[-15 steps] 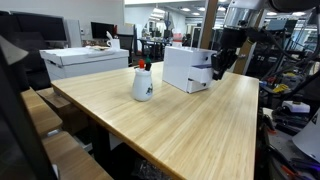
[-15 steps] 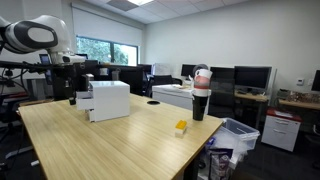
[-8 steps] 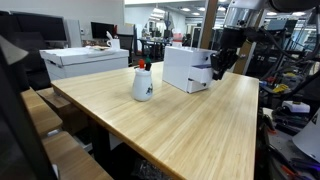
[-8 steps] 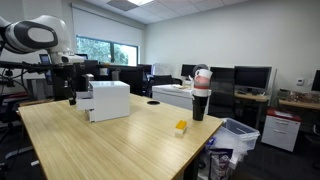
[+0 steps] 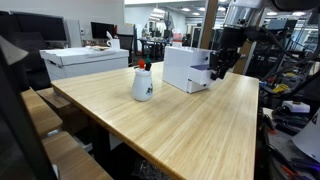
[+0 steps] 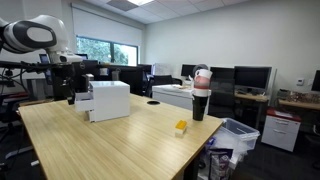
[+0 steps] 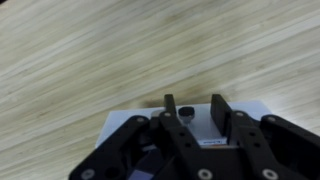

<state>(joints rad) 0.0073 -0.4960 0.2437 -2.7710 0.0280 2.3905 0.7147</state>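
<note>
A white box-shaped drawer unit (image 5: 185,68) (image 6: 108,100) stands at the far end of the wooden table (image 5: 190,120). My gripper (image 5: 218,68) (image 6: 72,97) hangs at the side of it. In the wrist view my gripper (image 7: 194,100) points down over the unit's open white drawer (image 7: 250,108). Its two black fingers (image 7: 219,108) stand apart, and the white surface shows between them. A small black knob (image 7: 186,115) sits on that drawer, close beside the left finger. Nothing is held.
A black cup with a white-and-red top (image 5: 143,83) (image 6: 201,95) stands on the table's edge. Near it lies a small yellow block (image 6: 181,127). A white box (image 5: 85,60) rests on a neighbouring desk, and a bin (image 6: 232,135) stands past the table's corner.
</note>
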